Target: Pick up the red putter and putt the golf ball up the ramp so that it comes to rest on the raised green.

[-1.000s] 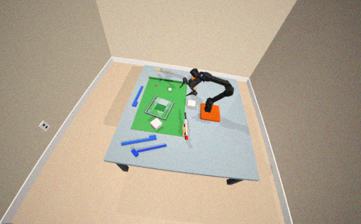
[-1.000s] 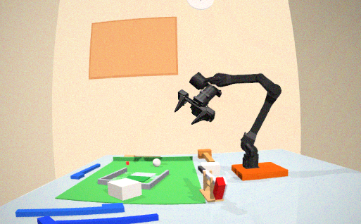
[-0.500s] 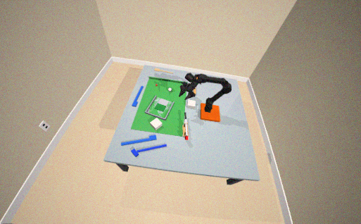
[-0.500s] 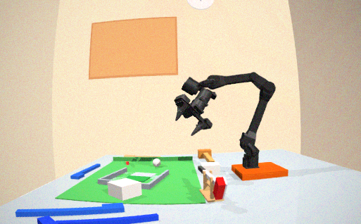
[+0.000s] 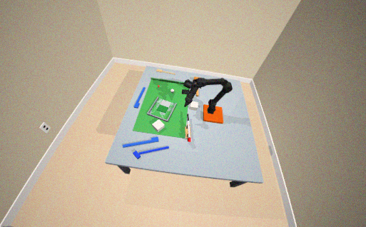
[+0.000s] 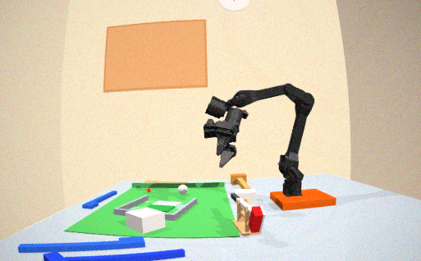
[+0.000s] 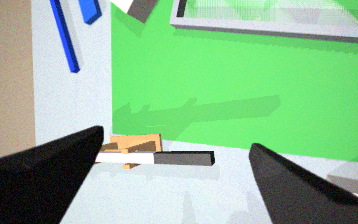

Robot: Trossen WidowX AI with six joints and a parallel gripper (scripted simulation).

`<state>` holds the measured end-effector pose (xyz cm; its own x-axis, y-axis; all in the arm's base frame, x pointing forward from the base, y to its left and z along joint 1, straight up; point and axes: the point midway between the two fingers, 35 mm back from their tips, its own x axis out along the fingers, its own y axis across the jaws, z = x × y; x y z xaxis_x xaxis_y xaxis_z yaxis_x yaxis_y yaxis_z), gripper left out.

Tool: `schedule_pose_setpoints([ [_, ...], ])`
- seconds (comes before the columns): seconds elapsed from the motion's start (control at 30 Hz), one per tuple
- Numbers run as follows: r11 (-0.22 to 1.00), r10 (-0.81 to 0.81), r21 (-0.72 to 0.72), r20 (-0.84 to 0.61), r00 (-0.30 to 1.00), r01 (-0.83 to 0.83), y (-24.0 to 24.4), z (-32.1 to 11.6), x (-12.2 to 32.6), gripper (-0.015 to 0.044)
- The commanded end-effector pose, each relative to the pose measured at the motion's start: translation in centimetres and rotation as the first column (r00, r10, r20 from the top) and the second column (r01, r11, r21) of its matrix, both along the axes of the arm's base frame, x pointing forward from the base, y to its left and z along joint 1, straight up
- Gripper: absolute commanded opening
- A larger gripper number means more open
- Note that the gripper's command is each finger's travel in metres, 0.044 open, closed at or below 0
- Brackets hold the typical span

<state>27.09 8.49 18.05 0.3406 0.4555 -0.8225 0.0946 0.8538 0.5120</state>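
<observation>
The red putter (image 5: 189,140) (image 6: 256,219) (image 7: 185,158) rests on a small wooden stand (image 6: 242,217) (image 7: 150,140) at the mat's near right edge. It has a red head, white shaft and black grip. My gripper (image 5: 185,105) (image 6: 221,160) (image 7: 178,141) is open and empty, well above the table, pointing down. In the wrist view the black grip shows between and beyond the fingertips. The white golf ball (image 5: 172,91) (image 6: 182,190) lies on the far part of the green mat (image 5: 143,123) (image 6: 98,223) (image 7: 205,70). A grey-walled frame (image 6: 177,216) (image 7: 280,32) surrounds a darker green patch (image 5: 163,108).
White blocks (image 5: 158,125) (image 5: 194,105) (image 6: 144,220) (image 6: 245,194) stand beside the frame and near the orange base (image 5: 213,115) (image 6: 303,199). Blue sticks (image 5: 140,143) (image 5: 153,150) (image 5: 140,97) lie around the mat. A small red thing (image 5: 158,86) (image 6: 148,190) is at the mat's far left. An orange mallet (image 6: 239,177) lies behind.
</observation>
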Motion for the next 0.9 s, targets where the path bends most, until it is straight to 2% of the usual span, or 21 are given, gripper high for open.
schedule_pose_setpoints([
  [0.0,0.578,0.790,-0.363,0.024,0.612,-0.731,3.5,-4.2,-1.8,0.0440],
  [0.3,0.153,0.982,-0.467,-0.028,0.188,-0.871,4.8,-5.8,-2.9,0.0440],
  [0.57,-0.231,0.972,-0.521,-0.084,-0.220,-0.822,5.8,-6.9,-3.7,0.0440],
  [0.87,-0.243,0.969,-0.522,-0.085,-0.233,-0.817,6.1,-6.9,-3.4,0.0440],
])
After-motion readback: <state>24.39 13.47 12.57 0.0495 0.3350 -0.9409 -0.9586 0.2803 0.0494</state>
